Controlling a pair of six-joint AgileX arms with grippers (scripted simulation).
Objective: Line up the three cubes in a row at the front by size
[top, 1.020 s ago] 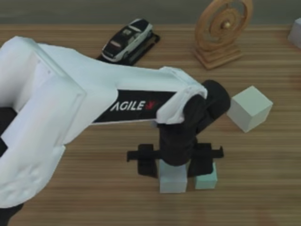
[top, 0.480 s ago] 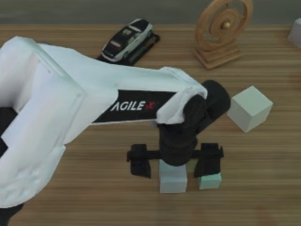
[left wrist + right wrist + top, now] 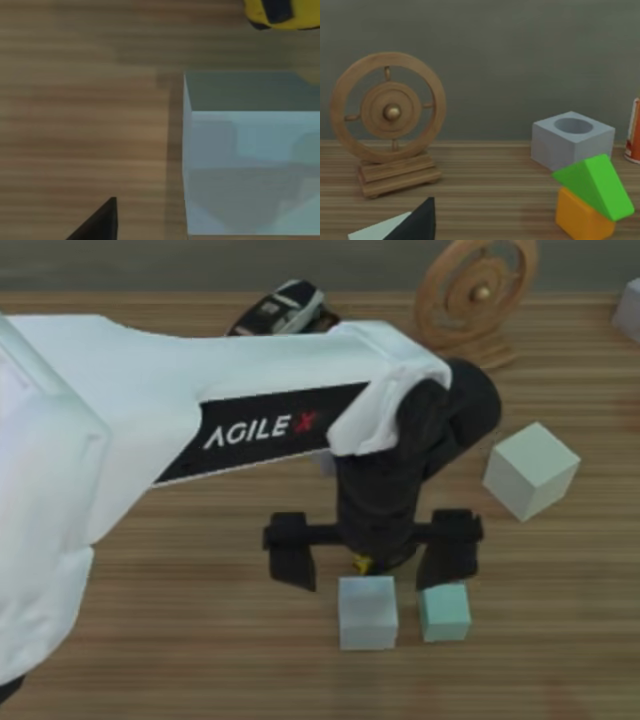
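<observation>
The left gripper (image 3: 378,562) hangs over the desk (image 3: 180,660) with its jaws wide apart, holding nothing. The pale blue cube (image 3: 367,612) sits just in front of the jaws, between them. The small mint cube (image 3: 444,612) sits beside it, just in front of one jaw. The big whitish cube (image 3: 531,469) sits well apart. I cannot tell about the right gripper's jaws.

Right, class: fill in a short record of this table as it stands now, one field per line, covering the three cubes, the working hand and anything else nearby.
small cube: mint-green cube, front, right of the blue one
medium cube: pale blue cube, front, beside the mint one, apart
large cube: off-white cube, farther back right, not in the row
left hand: left hand, open, above and just behind the blue cube
right hand: not in the top view
other items: toy car, wooden wheel
</observation>
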